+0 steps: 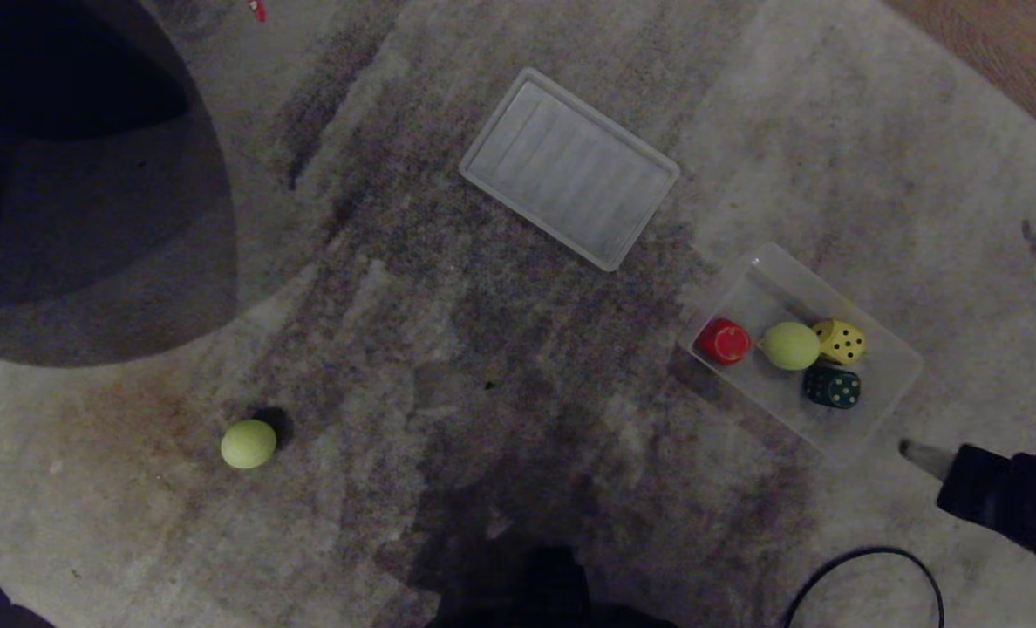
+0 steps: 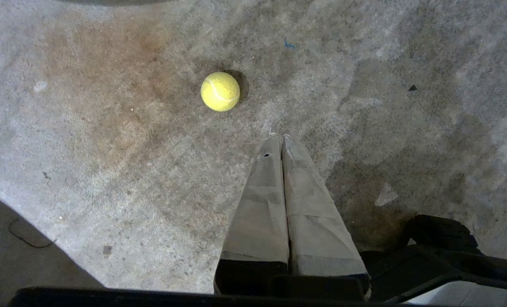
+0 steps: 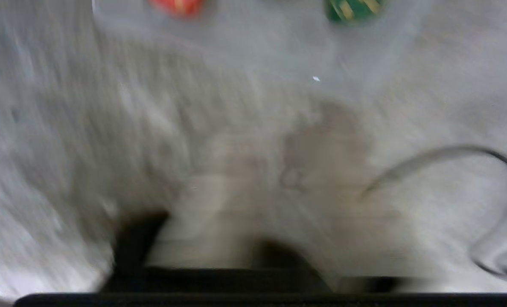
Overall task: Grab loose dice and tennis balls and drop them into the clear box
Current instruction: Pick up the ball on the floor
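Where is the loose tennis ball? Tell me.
In the head view the loose tennis ball lies on the carpet at the robot's left, far from the clear box.

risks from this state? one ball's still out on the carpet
1. The loose tennis ball lies far from the clear box; it may roll off when nudged during a grasp.
2. A black cable loops on the carpet by the right gripper, which is shut and empty beside the box; the arm might snag it.
3. The box already holds a ball and dice; a dropped ball might bounce out.

stained carpet (image 1: 448, 366) bears ball (image 1: 248, 444), box (image 1: 884, 371), lid (image 1: 569, 167).
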Available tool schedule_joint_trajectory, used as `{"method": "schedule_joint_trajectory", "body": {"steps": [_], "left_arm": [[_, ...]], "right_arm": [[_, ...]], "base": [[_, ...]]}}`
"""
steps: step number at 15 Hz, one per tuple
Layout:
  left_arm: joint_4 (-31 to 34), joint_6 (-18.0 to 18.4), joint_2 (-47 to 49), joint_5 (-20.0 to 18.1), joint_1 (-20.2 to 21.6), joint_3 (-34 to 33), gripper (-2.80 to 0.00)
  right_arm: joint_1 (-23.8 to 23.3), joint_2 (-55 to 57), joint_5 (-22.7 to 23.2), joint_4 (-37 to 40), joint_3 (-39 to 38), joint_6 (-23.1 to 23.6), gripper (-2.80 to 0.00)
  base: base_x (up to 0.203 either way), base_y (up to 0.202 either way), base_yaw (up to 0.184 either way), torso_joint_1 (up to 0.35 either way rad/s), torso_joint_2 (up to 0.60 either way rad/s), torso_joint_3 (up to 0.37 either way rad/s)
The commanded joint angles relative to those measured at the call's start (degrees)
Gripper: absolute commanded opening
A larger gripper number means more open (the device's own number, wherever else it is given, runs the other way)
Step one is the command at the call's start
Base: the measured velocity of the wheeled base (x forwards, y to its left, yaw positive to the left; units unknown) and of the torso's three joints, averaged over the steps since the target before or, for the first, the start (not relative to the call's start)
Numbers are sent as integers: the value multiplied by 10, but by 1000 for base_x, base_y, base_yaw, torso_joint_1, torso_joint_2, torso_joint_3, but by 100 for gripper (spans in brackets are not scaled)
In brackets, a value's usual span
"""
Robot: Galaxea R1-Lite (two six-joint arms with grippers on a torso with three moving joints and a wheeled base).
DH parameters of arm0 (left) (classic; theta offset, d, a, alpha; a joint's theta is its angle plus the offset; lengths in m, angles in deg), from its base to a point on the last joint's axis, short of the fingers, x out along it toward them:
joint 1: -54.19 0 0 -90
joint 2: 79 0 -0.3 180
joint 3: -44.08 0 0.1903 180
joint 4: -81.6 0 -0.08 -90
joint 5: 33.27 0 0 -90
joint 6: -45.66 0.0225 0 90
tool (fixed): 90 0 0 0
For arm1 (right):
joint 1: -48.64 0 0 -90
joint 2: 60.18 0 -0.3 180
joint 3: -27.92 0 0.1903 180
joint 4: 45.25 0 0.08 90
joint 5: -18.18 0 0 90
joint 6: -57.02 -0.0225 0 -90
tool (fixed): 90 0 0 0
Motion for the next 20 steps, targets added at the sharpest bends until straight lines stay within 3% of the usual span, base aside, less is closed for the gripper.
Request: {"method": "schedule_joint_trajectory", "body": {"steps": [1,4,7,13,20], "left_arm": [[-1,-1,0,1,0,-1,-280],[-1,-1,0,1,0,-1,-280],[0,-1,0,1,0,-1,-280],[-1,-1,0,1,0,-1,-280],[-1,-1,0,1,0,-1,-280]], "right_arm": [[5,-205,-3,129,-25,25,-280],[0,-387,-6,275,-63,78,-280],[-16,-517,-4,354,-89,111,-280],[-33,-705,8,379,-114,155,-280],[-35,-708,7,377,-116,153,-280]], "base": [[0,0,0,0,0,0],[0,0,0,0,0,0],[0,0,0,0,0,0],[0,0,0,0,0,0],[0,0,0,0,0,0]]}}
